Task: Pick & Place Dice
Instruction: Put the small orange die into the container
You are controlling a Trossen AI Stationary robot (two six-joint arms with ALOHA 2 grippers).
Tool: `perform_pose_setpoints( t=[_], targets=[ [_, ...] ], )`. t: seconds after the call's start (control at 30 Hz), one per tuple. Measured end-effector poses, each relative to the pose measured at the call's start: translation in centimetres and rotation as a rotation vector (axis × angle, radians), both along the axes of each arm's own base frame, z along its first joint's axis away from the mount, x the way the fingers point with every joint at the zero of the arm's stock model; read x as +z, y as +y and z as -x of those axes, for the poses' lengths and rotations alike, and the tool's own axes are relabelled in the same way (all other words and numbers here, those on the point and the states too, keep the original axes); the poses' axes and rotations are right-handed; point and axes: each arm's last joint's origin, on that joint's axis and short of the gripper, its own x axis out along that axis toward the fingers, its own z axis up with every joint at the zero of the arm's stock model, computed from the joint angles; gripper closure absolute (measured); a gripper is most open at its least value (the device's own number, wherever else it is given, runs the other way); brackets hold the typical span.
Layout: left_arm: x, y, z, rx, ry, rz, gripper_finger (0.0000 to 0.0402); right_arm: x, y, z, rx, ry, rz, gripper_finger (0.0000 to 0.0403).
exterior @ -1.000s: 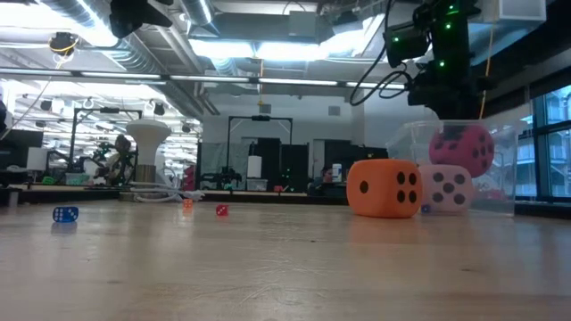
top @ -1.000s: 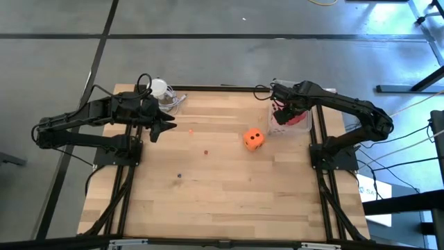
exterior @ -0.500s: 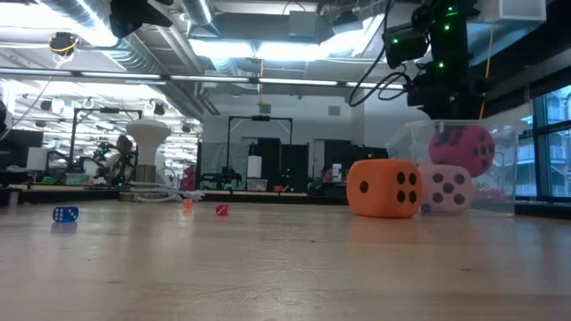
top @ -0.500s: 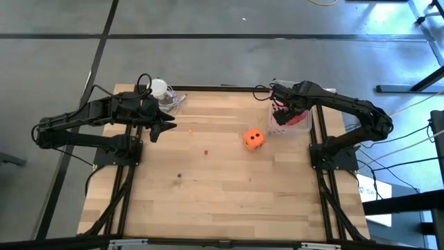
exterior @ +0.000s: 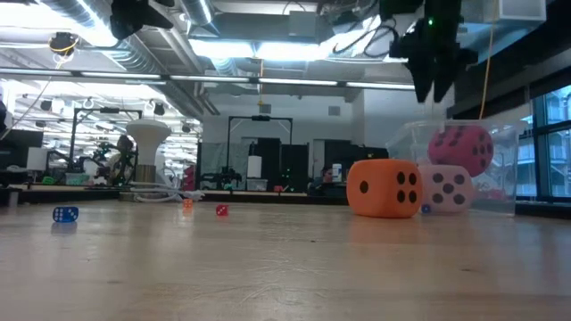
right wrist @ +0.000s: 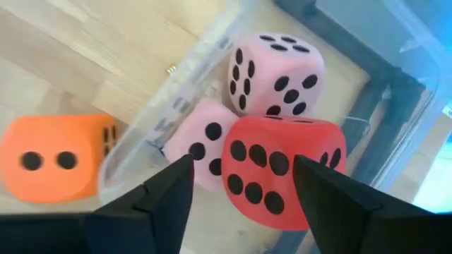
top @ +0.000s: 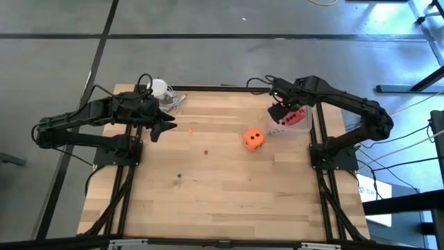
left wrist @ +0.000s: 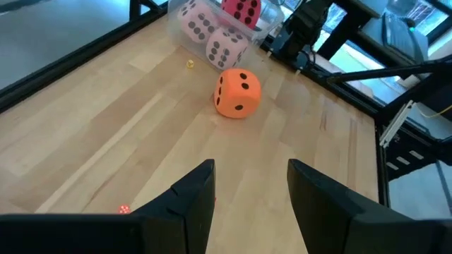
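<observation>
R gripper (top: 277, 113) open above clear plastic bin (top: 305, 126) at far right corner; red foam die (right wrist: 282, 169) dropped in. Next: orange foam die (top: 254, 139). L gripper (top: 168, 125) open, idle.

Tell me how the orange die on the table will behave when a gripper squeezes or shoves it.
The orange die looks like soft foam with rounded edges, so it probably gives under a squeeze and is light for its size. Resting flat on bare wood, it would likely slide or tumble onto another face rather than roll away.
</observation>
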Motion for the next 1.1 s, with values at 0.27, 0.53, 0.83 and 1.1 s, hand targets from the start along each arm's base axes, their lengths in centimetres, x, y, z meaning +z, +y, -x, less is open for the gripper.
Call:
perform_pose_setpoints(
  t=[0.27,0.53,0.83,1.1],
  targets=[
    [-2.3,1.1,-4.0,-0.043,0.207,-0.059,0.0233,2.8,2.1,-0.4,0.02,-0.108,0.028,0.0169],
    [-5.8,3.1,-6.4,-0.041,0.547,-0.199,0.0227,5.4,6.3,1.9,0.011,-0.233,0.044,0.0169],
    [-9.5,5.6,-8.9,-0.194,0.737,-0.174,0.0178,6.6,10.7,3.5,0.015,-0.383,0.077,0.0169],
    [-13.0,7.3,-11.1,-0.285,0.856,-0.16,0.0175,6.6,13.7,3.7,0.074,-0.444,0.12,0.0169]
  ],
)
